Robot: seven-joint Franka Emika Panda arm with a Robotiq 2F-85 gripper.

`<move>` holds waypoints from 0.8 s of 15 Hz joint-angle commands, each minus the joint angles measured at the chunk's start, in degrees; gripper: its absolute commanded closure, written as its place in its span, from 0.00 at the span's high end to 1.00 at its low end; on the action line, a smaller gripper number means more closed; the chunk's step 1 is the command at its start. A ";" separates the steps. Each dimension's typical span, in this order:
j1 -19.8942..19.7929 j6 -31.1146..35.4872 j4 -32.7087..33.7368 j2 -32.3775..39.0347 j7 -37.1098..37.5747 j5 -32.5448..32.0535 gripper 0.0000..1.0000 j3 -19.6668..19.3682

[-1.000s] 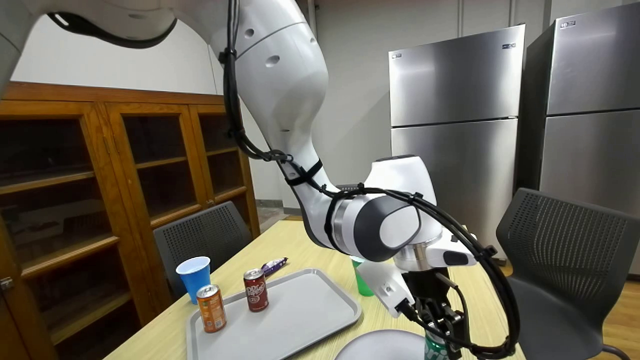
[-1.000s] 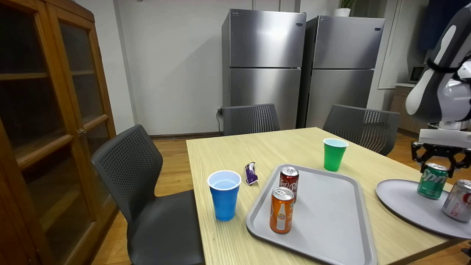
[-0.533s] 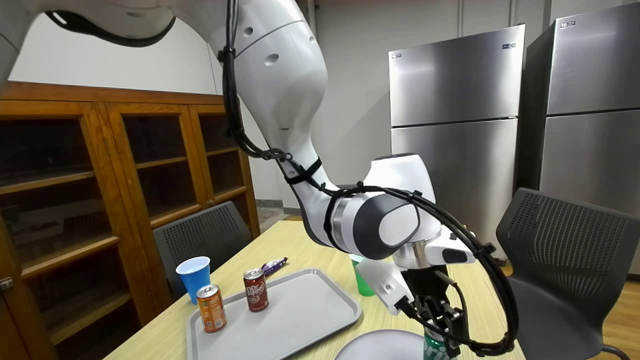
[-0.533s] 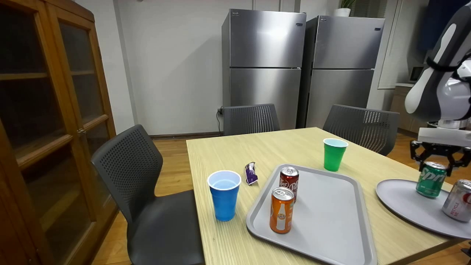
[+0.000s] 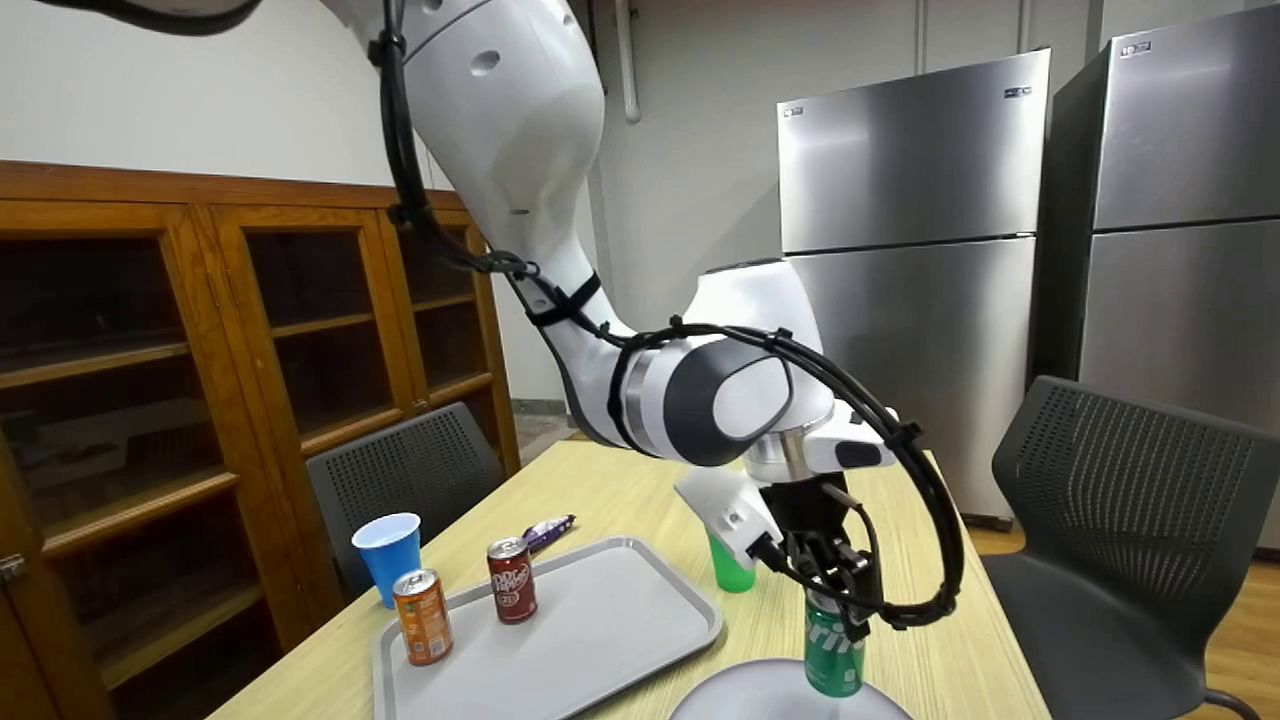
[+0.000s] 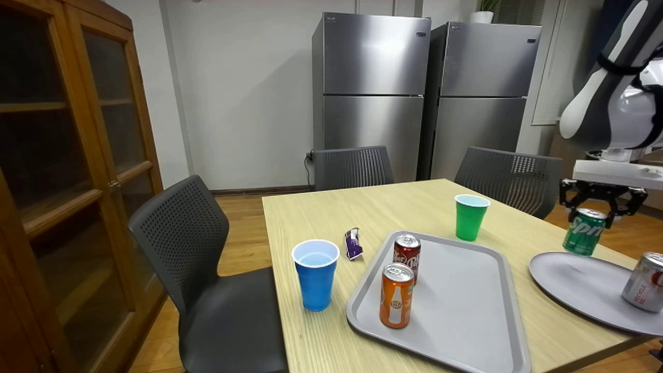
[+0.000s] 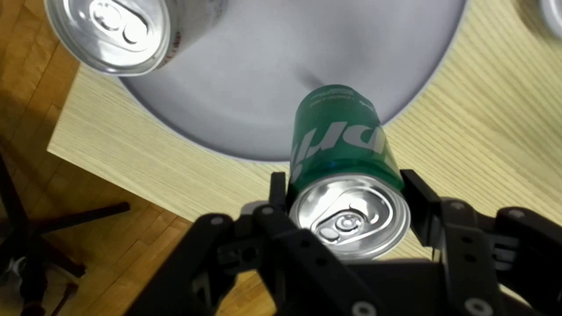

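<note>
A green Sprite can is between the two black fingers of my gripper, which press on its sides near the top. In an exterior view the same can hangs nearly upright, slightly tilted, just above the edge of the round grey plate. The gripper's fingers are shut on it there too. A silver Coke can stands on the plate in the wrist view, apart from the gripper. In an exterior view the near finger hides part of the Sprite can.
A grey tray holds an orange can and a Dr Pepper can. Around it on the wooden table are a blue cup, a green cup and a purple wrapper. Dark chairs stand at the table's edges.
The arm has risen and shifted left in both exterior views. The Sprite can has come up off the plate with the gripper. Tray, cups and other cans stay put.
</note>
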 commanded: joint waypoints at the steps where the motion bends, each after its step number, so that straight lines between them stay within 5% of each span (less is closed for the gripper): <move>1: 3.23 0.69 -4.93 -6.39 -0.38 -0.60 0.39 0.37; 12: 13.19 5.01 -9.82 -11.10 0.71 -2.33 0.39 5.20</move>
